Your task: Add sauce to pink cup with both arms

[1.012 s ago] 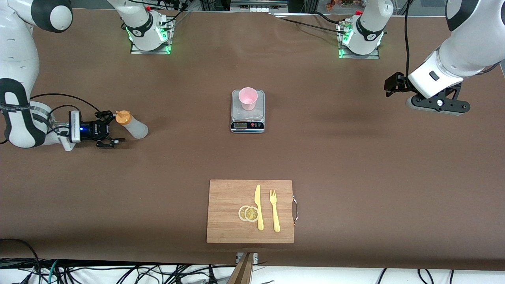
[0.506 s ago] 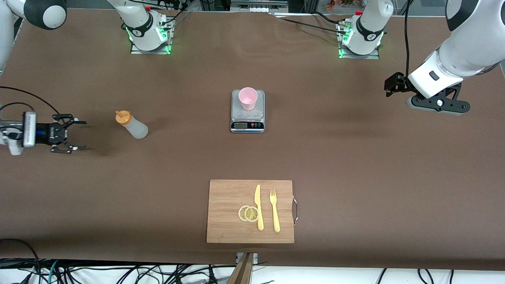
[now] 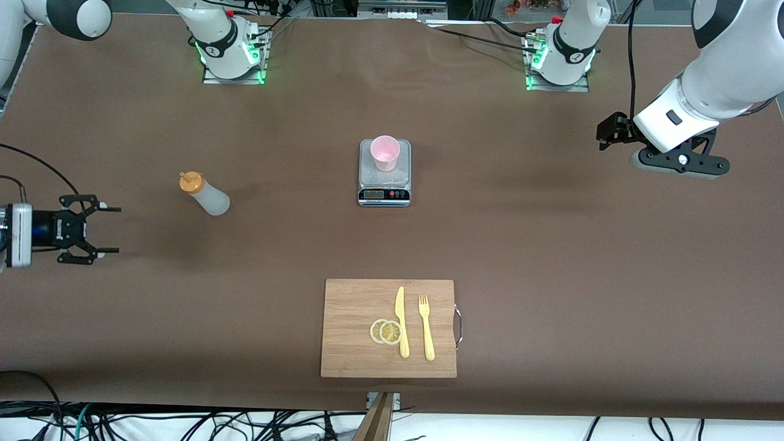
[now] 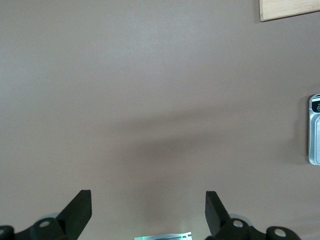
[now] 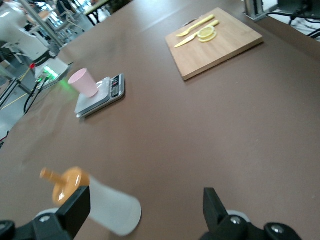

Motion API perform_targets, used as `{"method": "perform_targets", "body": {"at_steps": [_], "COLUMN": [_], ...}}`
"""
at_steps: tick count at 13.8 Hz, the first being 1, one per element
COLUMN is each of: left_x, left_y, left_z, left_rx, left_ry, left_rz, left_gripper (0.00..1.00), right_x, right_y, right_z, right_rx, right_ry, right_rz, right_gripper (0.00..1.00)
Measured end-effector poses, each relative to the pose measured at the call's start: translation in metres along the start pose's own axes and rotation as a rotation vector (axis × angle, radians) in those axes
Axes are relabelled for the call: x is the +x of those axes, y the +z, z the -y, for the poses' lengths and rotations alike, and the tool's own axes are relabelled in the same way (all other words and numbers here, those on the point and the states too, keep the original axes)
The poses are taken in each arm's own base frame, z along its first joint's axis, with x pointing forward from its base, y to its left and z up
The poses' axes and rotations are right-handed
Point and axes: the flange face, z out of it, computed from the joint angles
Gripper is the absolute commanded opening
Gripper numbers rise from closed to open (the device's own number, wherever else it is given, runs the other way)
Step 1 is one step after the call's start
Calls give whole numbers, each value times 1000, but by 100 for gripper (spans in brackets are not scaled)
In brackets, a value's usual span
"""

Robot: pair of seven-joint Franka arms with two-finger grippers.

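Note:
The sauce bottle [image 3: 205, 192], whitish with an orange cap, sits on the brown table toward the right arm's end. It also shows in the right wrist view [image 5: 107, 205], close to one finger. My right gripper [image 3: 114, 229] is open and empty, apart from the bottle and further toward that end of the table. The pink cup [image 3: 384, 152] stands on a small silver scale [image 3: 384, 184] at mid table; the right wrist view shows the cup [image 5: 84, 82] too. My left gripper [image 3: 681, 165] waits over the left arm's end, open and empty in its wrist view [image 4: 147, 202].
A wooden cutting board [image 3: 352, 334] with a yellow knife [image 3: 401, 321], a yellow fork [image 3: 426, 327] and lemon slices [image 3: 386, 331] lies near the front edge. The left wrist view shows the scale's edge [image 4: 315, 130] and a board corner [image 4: 290, 7].
My right gripper, which was around the bottle's cap end a second ago, has drawn back toward the right arm's end and nearer the front camera. The bottle stayed put. The left arm has not moved.

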Motion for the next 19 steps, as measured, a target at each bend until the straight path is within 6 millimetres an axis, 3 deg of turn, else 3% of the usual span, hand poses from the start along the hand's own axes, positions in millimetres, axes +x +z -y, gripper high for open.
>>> {"method": "perform_targets", "body": {"at_steps": [2,6,10,12,15,19], "left_x": [0,0,0,0,0,0], "left_y": [0,0,0,0,0,0], "left_z": [0,0,0,0,0,0], "left_rx": [0,0,0,0,0,0], "left_ry": [0,0,0,0,0,0], "left_rz": [0,0,0,0,0,0], "left_gripper": [100,100,100,100,100,100], "right_x": [50,122,200,230,246,241], "right_y": [15,43,71,76,71,54], "right_z": [-4,2,40,64,95,131], "right_rx": [-46,-154,-289,-391,-534,-651], "right_ry": [99,308,514,586,611,593], "right_rz": [44,135,279,386,550,721], "right_gripper": [100,100,100,100,100,100]}}
